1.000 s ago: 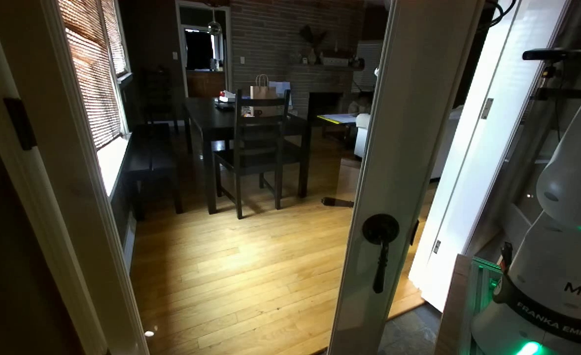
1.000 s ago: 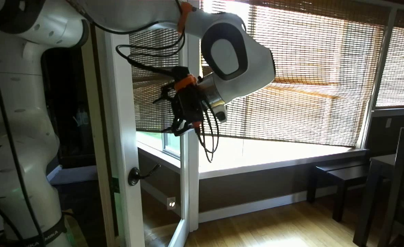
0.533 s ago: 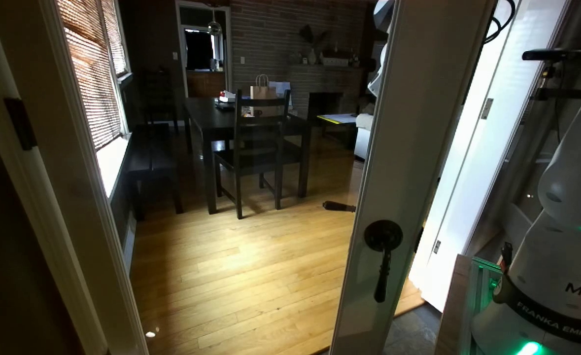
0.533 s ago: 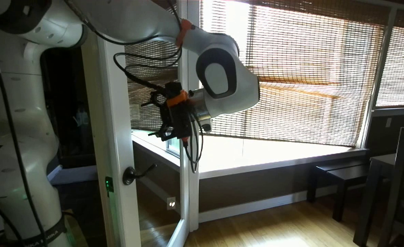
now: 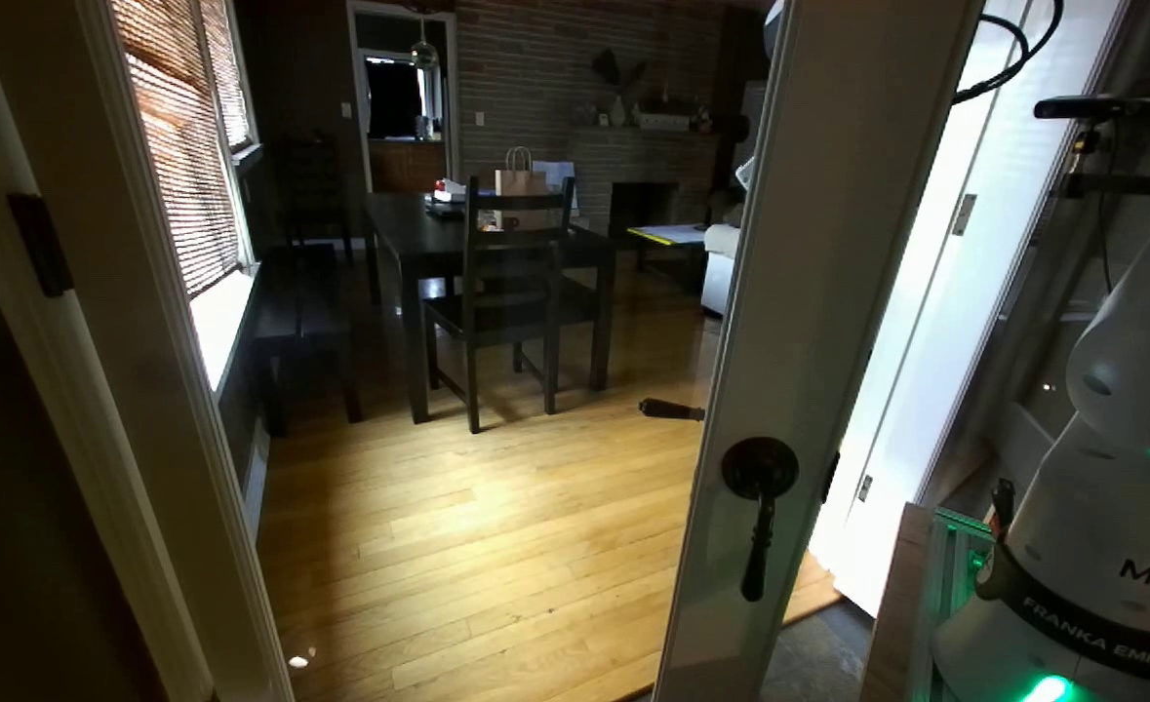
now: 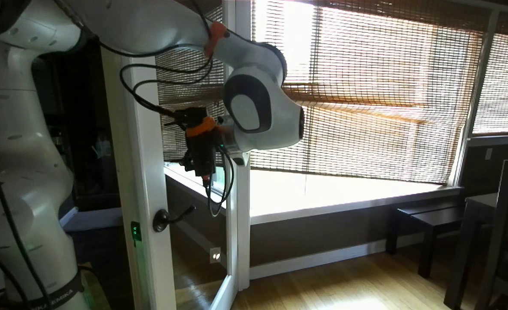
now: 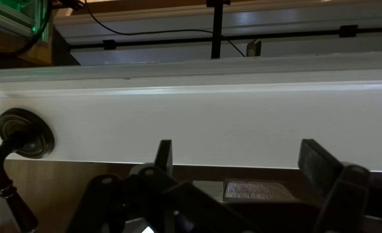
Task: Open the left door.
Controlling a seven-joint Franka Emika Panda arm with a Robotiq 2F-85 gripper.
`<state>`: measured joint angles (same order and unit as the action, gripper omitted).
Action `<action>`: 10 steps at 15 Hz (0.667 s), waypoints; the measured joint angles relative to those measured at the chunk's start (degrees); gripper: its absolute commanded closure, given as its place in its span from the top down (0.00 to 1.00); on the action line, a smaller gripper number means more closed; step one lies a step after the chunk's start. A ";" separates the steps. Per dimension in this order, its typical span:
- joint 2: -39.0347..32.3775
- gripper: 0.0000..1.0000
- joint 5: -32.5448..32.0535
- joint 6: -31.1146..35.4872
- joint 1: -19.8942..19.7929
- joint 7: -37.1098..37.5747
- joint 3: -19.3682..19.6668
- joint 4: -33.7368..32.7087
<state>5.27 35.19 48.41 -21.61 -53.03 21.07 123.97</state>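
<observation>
First, see the door (image 5: 813,273), evidently ajar, near the robot (image 5: 1111,468) in an exterior view. In an exterior view, find the arm (image 6: 150,26) folded back toward it, above the handle (image 6: 161,220), probably to push from the room side. In the wrist view, note jaws spread wide, holding nothing, presumably for pressing, not gripping; cannot tell if touching.

White door (image 5: 794,331) (dark handle (image 5: 764,517)), golden floorboards (image 5: 477,517)
</observation>
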 measured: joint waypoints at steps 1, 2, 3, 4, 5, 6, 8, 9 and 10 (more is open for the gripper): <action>1.15 1.00 0.61 0.20 -0.01 0.49 0.14 1.25; 2.35 1.00 0.77 0.42 -0.01 0.70 0.22 2.48; 3.52 1.00 0.77 0.55 -0.01 0.75 0.24 3.62; 4.57 1.00 0.43 0.55 0.05 0.73 0.21 4.55; 5.45 1.00 0.33 0.55 0.09 0.73 0.13 5.29; 6.02 1.00 0.32 0.55 0.12 0.73 0.06 5.69; 6.53 1.00 0.32 0.56 0.14 0.73 0.05 6.13; 6.57 1.00 0.32 0.56 0.15 0.73 0.04 6.26; 6.57 1.00 0.32 0.56 0.15 0.73 0.04 6.33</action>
<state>11.84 35.51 48.96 -21.45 -52.29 21.11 130.31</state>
